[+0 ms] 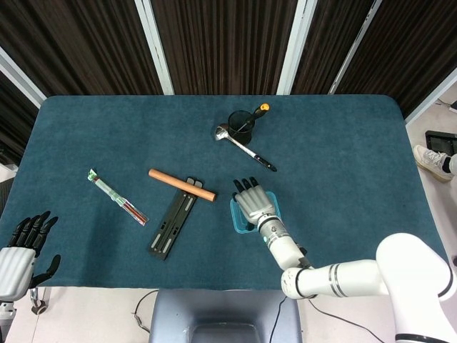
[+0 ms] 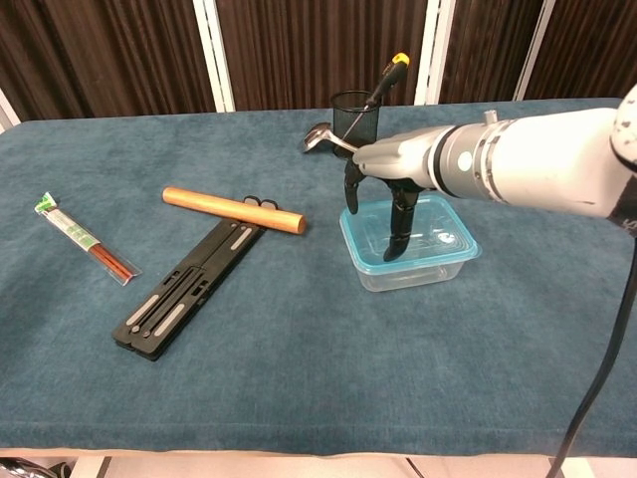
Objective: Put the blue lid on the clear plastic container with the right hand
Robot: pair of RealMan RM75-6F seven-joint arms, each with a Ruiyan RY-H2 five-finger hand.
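Right hand over the lidded container, near the table's front edge.

The right hand (image 2: 390, 189) hangs open, fingers spread and pointing down, fingertips seemingly touching the blue lid (image 2: 370, 250), which sits on the clear plastic container (image 2: 416, 267). The left hand (image 1: 19, 251) rests open off the table's corner. Left of the container lies a wooden rolling pin (image 2: 232, 210), and behind stands a black cup (image 2: 353, 113).

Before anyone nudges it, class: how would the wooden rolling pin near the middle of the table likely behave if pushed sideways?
The wooden rolling pin looks round and smooth, so it would probably roll. It looks rigid, unlikely to bend. The black folding stand under it might stop it.
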